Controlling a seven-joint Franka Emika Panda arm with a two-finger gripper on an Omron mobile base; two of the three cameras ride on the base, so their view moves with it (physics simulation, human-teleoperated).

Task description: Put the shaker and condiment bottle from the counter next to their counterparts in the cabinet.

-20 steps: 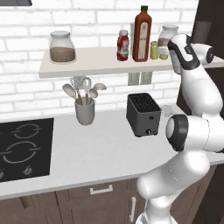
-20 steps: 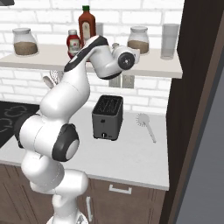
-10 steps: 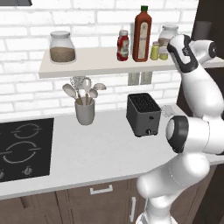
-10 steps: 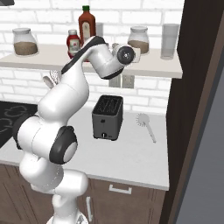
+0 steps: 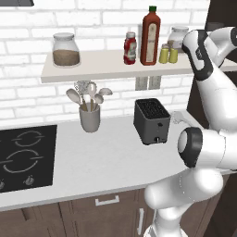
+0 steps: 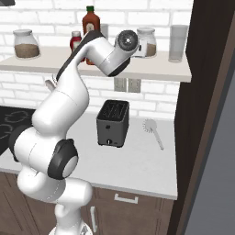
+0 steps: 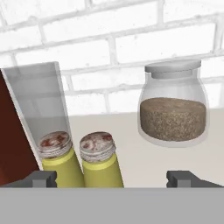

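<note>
Shelf stock, as seen from my hand: my jaws stand wide apart and hold nothing, the tips low in the hand view with one shaker between them and its twin shaker just beside the left tip. The two shakers stand upright, side by side and almost touching, on the white open shelf. In the left base view they sit together just right of the tall dark-red bottle, and the small red condiment bottle stands just left of that tall bottle. Behind the shakers, a glass jar with brown contents against the white brick. Far left on the shelf, a second brown-filled jar. On the table below: a dark toaster and a grey utensil holder.
</note>
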